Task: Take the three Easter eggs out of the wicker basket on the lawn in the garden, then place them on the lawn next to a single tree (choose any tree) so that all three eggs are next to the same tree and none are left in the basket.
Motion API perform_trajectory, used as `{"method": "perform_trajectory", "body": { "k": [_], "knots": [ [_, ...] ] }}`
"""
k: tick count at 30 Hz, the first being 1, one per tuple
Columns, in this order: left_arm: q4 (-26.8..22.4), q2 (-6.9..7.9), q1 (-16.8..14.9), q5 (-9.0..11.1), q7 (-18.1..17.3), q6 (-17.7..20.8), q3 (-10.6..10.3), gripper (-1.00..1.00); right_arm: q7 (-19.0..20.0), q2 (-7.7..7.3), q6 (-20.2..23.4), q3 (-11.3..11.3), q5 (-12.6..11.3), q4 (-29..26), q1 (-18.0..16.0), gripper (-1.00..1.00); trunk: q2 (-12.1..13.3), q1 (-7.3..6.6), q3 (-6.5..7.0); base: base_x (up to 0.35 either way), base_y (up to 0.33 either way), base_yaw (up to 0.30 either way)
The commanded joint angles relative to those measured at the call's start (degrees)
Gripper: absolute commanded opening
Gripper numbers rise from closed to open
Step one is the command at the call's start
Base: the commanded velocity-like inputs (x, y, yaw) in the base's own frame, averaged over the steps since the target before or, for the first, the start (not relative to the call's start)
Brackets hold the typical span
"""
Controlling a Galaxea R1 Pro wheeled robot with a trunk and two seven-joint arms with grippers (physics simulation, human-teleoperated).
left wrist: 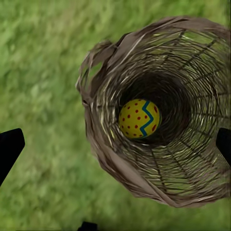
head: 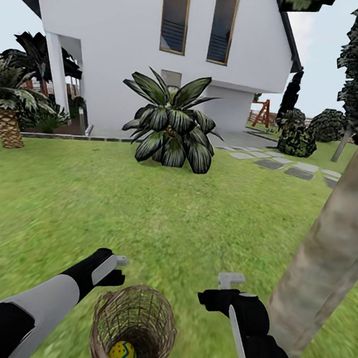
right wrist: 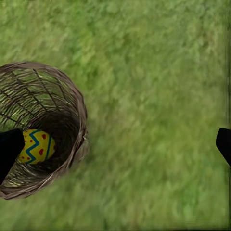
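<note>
Easter egg (left wrist: 139, 118) in wicker basket (head: 108, 311) on lawn (head: 157, 210), both claws spread wide, empty, tree (head: 335, 241) beside

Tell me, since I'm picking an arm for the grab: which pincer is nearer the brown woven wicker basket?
Left, narrowly. The left pincer hovers just beside the brown woven wicker basket rim; the right pincer hangs farther off, toward the grey-brown trunk.

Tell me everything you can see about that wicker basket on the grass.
The round brown woven wicker basket stands upright on the green lawn, open-topped, its loose weave letting grass show through. One yellow egg with blue zigzag and red dots lies at its bottom. Neither claw touches it; a grey-brown tree trunk rises nearby.
</note>
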Motion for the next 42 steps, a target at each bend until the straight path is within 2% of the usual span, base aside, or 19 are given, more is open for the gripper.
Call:
{"method": "perform_trajectory", "body": {
  "k": [1,31,42],
  "knots": [
    [-0.1,0.06,0.0,0.6,0.5,0.1,-0.4,1.0,0.4,0.02,0.3,0.0,0.6,0.0,-0.1,1.0,0.0,0.0,0.01,0.0,0.0,-0.215],
    [-0.2,0.06,0.0,0.6,0.5,0.1,-0.4,1.0,0.4,0.02,0.3,0.0,0.6,0.0,-0.1,1.0,0.0,0.0,2.1,0.002,0.0,-0.214],
    [-0.3,0.04,0.0,0.6,0.4,0.1,-0.4,1.0,0.4,0.02,0.3,0.1,0.6,0.0,-0.1,1.0,0.0,0.0,2.47,0.071,0.017,-0.075]
  ]
}}
